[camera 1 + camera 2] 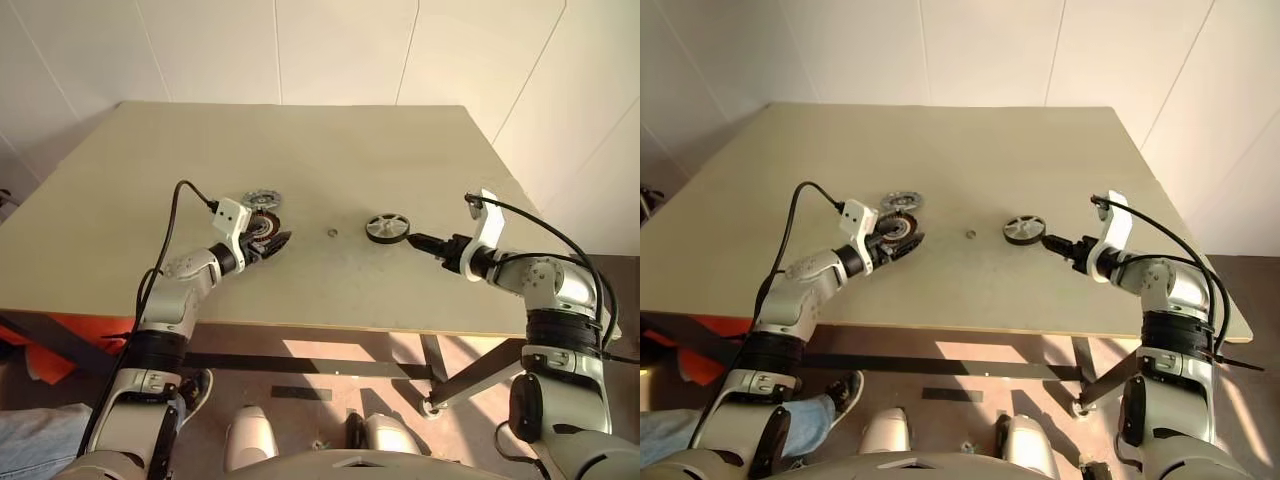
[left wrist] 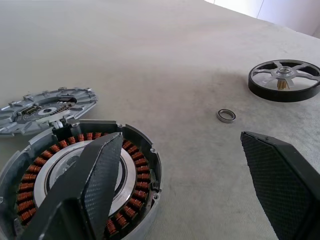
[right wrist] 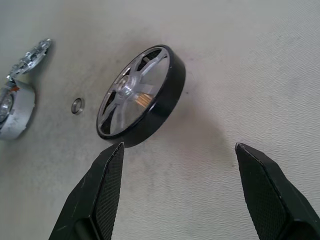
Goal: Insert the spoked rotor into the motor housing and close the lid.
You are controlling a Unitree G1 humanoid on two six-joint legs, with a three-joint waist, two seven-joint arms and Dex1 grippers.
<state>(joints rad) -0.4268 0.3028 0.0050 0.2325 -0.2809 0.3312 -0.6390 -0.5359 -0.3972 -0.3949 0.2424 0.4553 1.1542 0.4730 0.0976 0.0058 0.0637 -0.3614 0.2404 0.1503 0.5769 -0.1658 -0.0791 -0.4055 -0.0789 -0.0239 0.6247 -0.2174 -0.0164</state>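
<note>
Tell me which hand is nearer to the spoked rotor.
Right. The right hand sits just beside the spoked rotor, fingers open and apart from it. The left hand is across the table by the motor housing.

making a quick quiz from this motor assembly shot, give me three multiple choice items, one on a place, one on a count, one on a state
1. What lies on the table between the motor housing and the spoked rotor?
A. a small ring
B. a screwdriver
C. the lid

2. How many loose parts lie on the table?
A. two
B. four
C. six

3. What state is the right gripper in?
A. shut on the rotor
B. open, short of the rotor
C. shut, empty

Answers: 1 A, the ring sits between them. 2 B, housing, lid, ring, rotor. 3 B, its fingers stand apart, rotor untouched.
</note>
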